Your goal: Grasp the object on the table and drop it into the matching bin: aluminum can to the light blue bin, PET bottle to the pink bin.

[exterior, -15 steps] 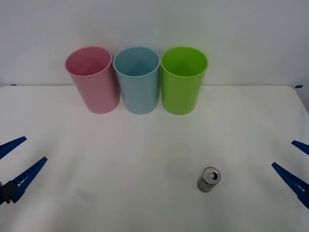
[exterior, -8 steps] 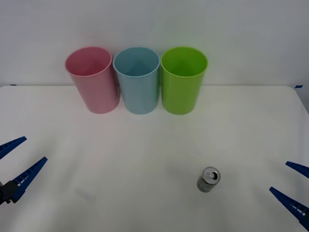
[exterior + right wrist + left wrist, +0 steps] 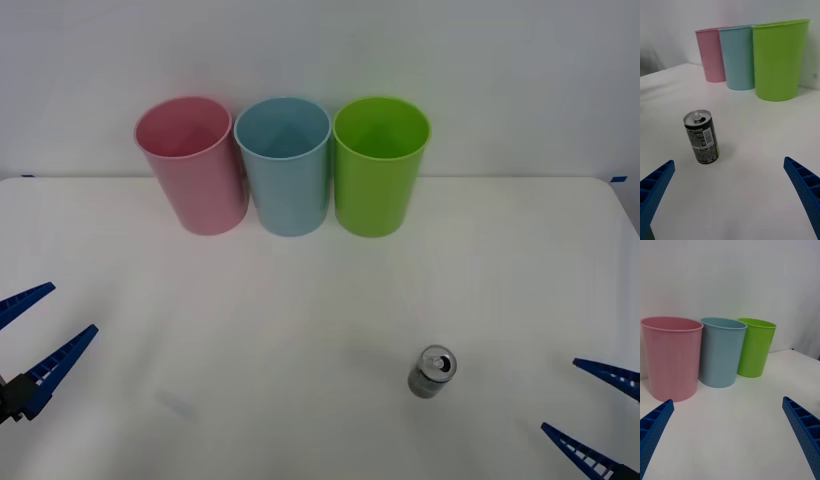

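Note:
A small silver-grey aluminum can (image 3: 432,371) (image 3: 702,136) stands upright on the white table (image 3: 300,320), right of centre near the front. My right gripper (image 3: 592,412) (image 3: 730,198) is open at the front right corner, apart from the can, which lies ahead of its spread blue fingers. My left gripper (image 3: 32,330) (image 3: 728,438) is open at the left edge, facing the bins. The pink bin (image 3: 191,163) (image 3: 670,356), light blue bin (image 3: 285,163) (image 3: 721,351) and a lime green cup (image 3: 379,163) (image 3: 755,346) stand in a row at the back.
The three cups stand close together along the back of the table (image 3: 752,112), before a white wall. Open white surface lies between the can and the cups. The table's right edge (image 3: 625,200) is near my right gripper.
My right gripper has moved down and toward the front right corner of the front view. The can, cups and left gripper have stayed put.

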Motion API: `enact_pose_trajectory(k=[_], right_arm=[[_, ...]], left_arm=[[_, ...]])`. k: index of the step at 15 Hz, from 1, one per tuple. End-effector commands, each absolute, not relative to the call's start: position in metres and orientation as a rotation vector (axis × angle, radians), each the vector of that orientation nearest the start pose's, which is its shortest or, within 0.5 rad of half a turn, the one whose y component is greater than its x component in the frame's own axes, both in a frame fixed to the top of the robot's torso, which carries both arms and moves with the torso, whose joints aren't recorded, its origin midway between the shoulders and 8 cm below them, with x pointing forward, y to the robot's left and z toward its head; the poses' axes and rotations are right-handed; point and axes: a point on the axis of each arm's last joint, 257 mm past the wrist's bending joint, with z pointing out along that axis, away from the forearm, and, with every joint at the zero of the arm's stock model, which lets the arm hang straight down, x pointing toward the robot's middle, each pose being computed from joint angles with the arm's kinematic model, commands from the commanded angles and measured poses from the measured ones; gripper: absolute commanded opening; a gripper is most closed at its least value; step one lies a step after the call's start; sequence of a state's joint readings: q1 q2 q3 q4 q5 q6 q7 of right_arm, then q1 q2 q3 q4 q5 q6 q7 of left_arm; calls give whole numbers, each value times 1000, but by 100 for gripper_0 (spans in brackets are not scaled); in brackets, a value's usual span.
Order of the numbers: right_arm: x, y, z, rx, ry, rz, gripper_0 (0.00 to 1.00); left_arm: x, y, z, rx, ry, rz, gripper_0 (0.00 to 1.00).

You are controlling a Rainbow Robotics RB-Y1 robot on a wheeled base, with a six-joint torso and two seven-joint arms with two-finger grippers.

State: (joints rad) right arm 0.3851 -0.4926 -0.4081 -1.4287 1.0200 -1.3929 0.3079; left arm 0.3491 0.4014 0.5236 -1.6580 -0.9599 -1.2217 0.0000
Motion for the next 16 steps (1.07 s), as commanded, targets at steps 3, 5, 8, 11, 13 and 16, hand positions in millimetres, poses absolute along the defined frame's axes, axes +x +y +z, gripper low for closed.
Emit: enact_pose_trajectory(k=[3, 5, 8, 11, 13, 16], right_arm=[[294, -292, -293, -780, 1536, 618, 100], [298, -281, -301, -780, 1538, 644, 100], [307, -265, -312, -783, 1541, 665, 100], [319, -247, -319, -765, 1539, 662, 100], [325, -237, -320, -754, 1529, 659, 100], [332, -224, -326, -749, 1536, 656, 100]], left_arm=[[342, 330, -169, 465, 1441, -567, 100], [342, 330, -169, 465, 1441, -567, 100], [342, 330, -169, 465, 1441, -567, 100], [342, 330, -169, 465, 1441, -567, 100], [342, 330, -169, 465, 1441, -567, 100], [342, 330, -169, 465, 1441, -567, 100]])
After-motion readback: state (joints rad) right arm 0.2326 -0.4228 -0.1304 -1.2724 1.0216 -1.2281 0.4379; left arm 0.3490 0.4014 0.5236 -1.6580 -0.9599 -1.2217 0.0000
